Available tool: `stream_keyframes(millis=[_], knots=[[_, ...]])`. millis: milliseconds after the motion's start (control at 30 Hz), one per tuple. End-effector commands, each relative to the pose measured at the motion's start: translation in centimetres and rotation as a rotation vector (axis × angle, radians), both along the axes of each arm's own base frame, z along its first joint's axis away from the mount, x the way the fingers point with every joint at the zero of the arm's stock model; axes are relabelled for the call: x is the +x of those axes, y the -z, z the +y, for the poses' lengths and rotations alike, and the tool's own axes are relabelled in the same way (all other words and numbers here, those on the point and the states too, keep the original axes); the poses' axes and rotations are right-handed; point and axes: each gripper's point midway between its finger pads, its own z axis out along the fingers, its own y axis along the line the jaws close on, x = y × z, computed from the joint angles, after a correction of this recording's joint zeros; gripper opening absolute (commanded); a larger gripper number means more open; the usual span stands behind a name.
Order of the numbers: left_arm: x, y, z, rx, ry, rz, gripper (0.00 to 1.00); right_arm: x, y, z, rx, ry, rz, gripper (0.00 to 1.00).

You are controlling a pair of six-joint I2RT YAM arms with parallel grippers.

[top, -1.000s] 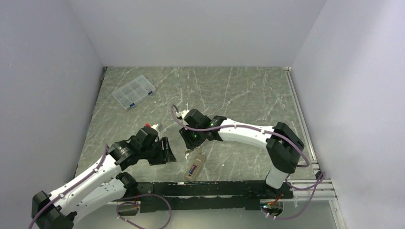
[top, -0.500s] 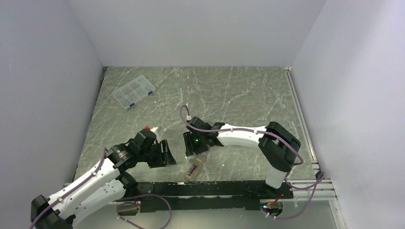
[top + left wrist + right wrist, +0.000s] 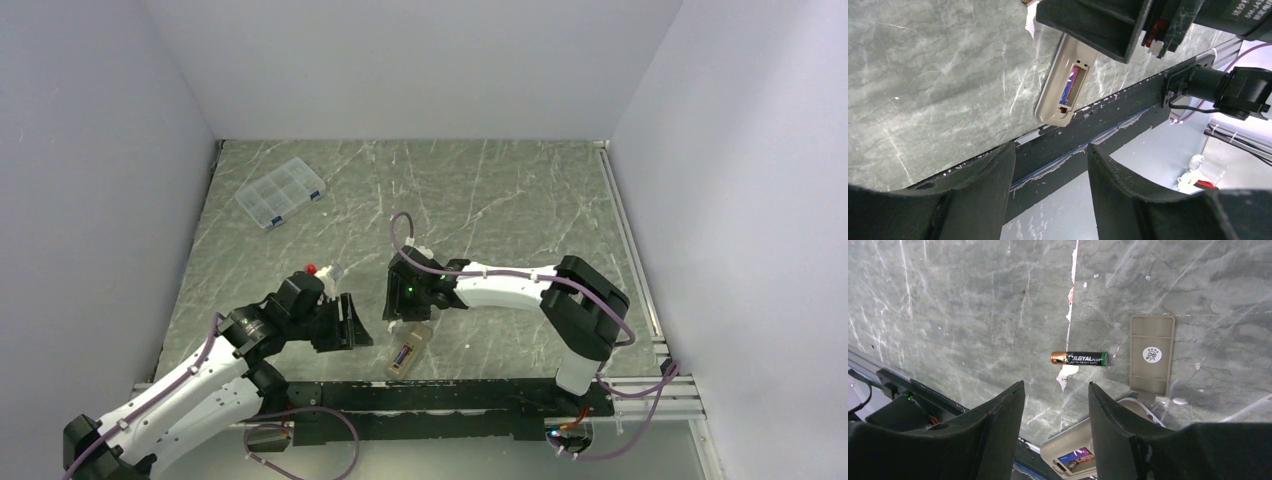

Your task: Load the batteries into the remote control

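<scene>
The remote control (image 3: 408,349) lies back-up near the table's front edge, its battery bay open. One blue-purple and reddish battery (image 3: 1067,90) sits in the bay, also seen in the right wrist view (image 3: 1076,456). A second battery (image 3: 1079,358), black with a copper end, lies loose on the table beside the flat beige cover (image 3: 1152,354). My right gripper (image 3: 404,303) is open and empty, low over the table just beyond the remote (image 3: 1073,450), fingertips (image 3: 1018,390) short of the loose battery. My left gripper (image 3: 348,322) is open and empty, left of the remote (image 3: 1064,80).
A clear compartmented box (image 3: 281,192) stands at the back left. A black rail (image 3: 450,394) runs along the table's front edge, just past the remote's near end. The right gripper's body (image 3: 1098,22) hangs over the remote's far end.
My right gripper has dropped lower and turned in place, over the spot beyond the remote. My left gripper has shifted a little toward the front edge. The remote has not moved.
</scene>
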Motion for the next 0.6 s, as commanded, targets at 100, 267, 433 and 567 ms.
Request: stream_keyframes(millis=[100, 267, 433, 567], knots=[[-0.2, -0.6, -0.7, -0.051, 0.044, -0.022, 0.6, 1.1, 0.3, 0.5, -0.005, 0.137, 0.025, 0.52], [-0.3, -0.7, -0.9, -0.061, 0.056, -0.024, 0.6, 1.0, 1.4, 0.4, -0.025, 0.177, 0.063, 0.5], [-0.4, -0.7, -1.0, -0.068, 0.063, -0.024, 0.6, 1.2, 2.1, 0.0, -0.044, 0.21, 0.064, 0.49], [-0.5, -0.8, -1.0, -0.075, 0.067, -0.025, 0.6, 1.4, 2.9, -0.7, -0.096, 0.224, 0.058, 0.48]])
